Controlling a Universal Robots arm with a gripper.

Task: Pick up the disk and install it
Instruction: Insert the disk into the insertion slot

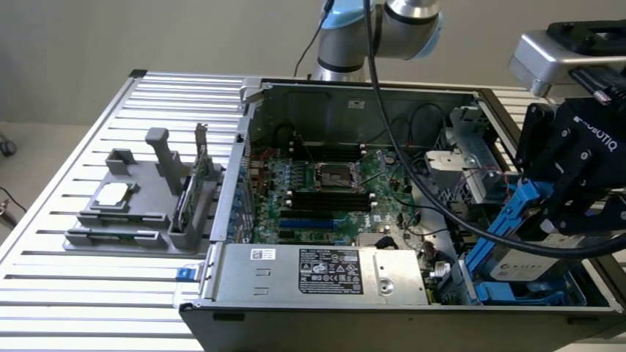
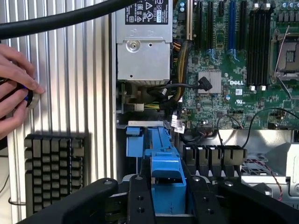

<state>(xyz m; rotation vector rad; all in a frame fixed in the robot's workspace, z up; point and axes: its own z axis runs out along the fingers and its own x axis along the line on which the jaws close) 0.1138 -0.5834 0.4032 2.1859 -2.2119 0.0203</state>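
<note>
Disk [image 1: 511, 262] sits tilted at the exterior view's right. Its silver body and blue carrier edge lean down toward the blue bay [image 1: 533, 295] in that corner of the open case [image 1: 391, 331]. The fingers [image 2: 140, 198] are clamped on the carrier's blue end, one on each side, so the disk is grasped and off the surface [image 1: 98, 293].

Judging by this, pick-up is done and the install is in hand but not finished, because the disk is not yet level or seated. Seating it would call for squaring the carrier with the bay guides and keeping it clear of the loose black wires nearby. It would also need a straight push, not a slanted one. Whether the lower edge already touches the bay I cannot tell.

The exterior view gives the tilt and the wider layout. The power supply [image 1: 323, 270] lies along the case's near side, the board [image 1: 323, 191] sits behind it, and a grey holder [image 1: 137, 213] stands well apart on the surface at that view's left.

The wrist view looks down the carrier [image 2: 168, 179] toward the bay's blue parts [image 2: 145, 133], showing how closely the two line up. It also shows a person's hand [image 2: 14, 88] resting on the slats beside the case, pinching something small and dark. A black keyboard lies just by it, and a thick cable [image 2: 56, 21] crosses overhead.
</note>
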